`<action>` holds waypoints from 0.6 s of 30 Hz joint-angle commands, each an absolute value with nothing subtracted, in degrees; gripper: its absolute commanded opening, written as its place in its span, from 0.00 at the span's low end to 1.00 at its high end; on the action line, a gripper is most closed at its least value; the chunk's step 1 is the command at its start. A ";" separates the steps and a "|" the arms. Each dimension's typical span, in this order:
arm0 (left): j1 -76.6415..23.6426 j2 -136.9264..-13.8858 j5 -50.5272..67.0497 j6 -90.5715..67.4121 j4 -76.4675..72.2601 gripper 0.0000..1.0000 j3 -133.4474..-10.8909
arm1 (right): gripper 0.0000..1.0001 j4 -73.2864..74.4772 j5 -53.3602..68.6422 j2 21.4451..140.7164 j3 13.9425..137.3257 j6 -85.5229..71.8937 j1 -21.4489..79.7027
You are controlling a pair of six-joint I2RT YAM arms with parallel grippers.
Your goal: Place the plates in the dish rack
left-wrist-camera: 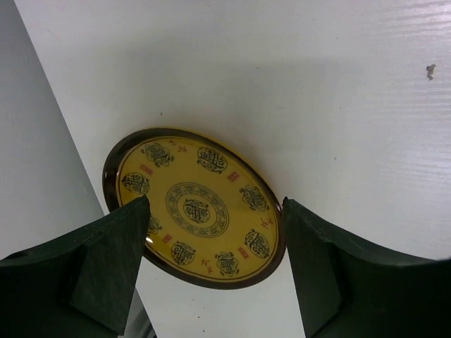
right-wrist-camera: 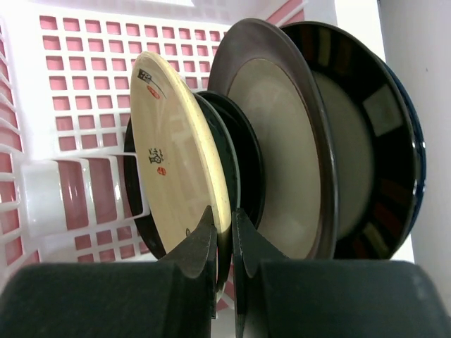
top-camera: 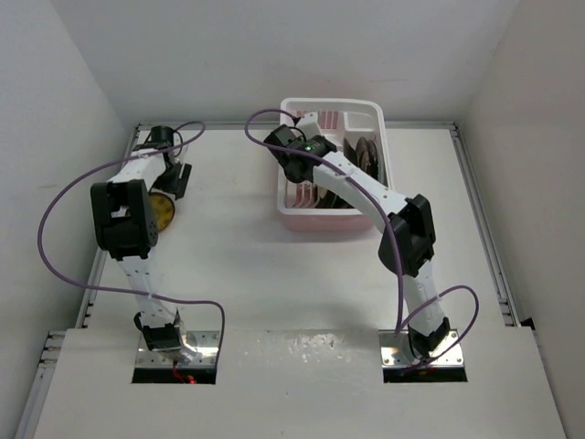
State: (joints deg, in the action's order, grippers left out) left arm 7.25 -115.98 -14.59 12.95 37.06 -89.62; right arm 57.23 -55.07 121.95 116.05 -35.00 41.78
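Observation:
A yellow dark-rimmed plate (left-wrist-camera: 197, 208) with dark medallions lies flat on the white table at the far left, also in the top view (top-camera: 163, 212). My left gripper (left-wrist-camera: 215, 204) hovers just above it, jaws wide open and empty, one finger over each side of the plate. My right gripper (right-wrist-camera: 224, 215) reaches into the pale pink dish rack (top-camera: 315, 222) and is shut on the lower rim of a tan plate (right-wrist-camera: 176, 155) standing on edge. Behind it stand a black plate (right-wrist-camera: 243, 162), a dark-rimmed cream plate (right-wrist-camera: 282, 155) and a black-rimmed silver plate (right-wrist-camera: 366, 162).
The rack's slotted pink wall (right-wrist-camera: 91, 63) and white divider ribs (right-wrist-camera: 42, 190) lie left of the tan plate. The left side wall (left-wrist-camera: 42, 176) stands close beside the yellow plate. Purple cables (top-camera: 55, 219) loop off both arms.

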 commanded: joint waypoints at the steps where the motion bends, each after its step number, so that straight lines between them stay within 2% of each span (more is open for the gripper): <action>1: 7.29 -112.06 -15.91 13.54 36.39 0.80 -87.99 | 0.00 56.16 -57.05 118.39 114.88 -35.51 41.93; 18: 7.29 -111.53 -18.37 16.34 34.72 0.81 -83.41 | 0.00 51.41 -48.61 122.61 109.51 -35.24 41.22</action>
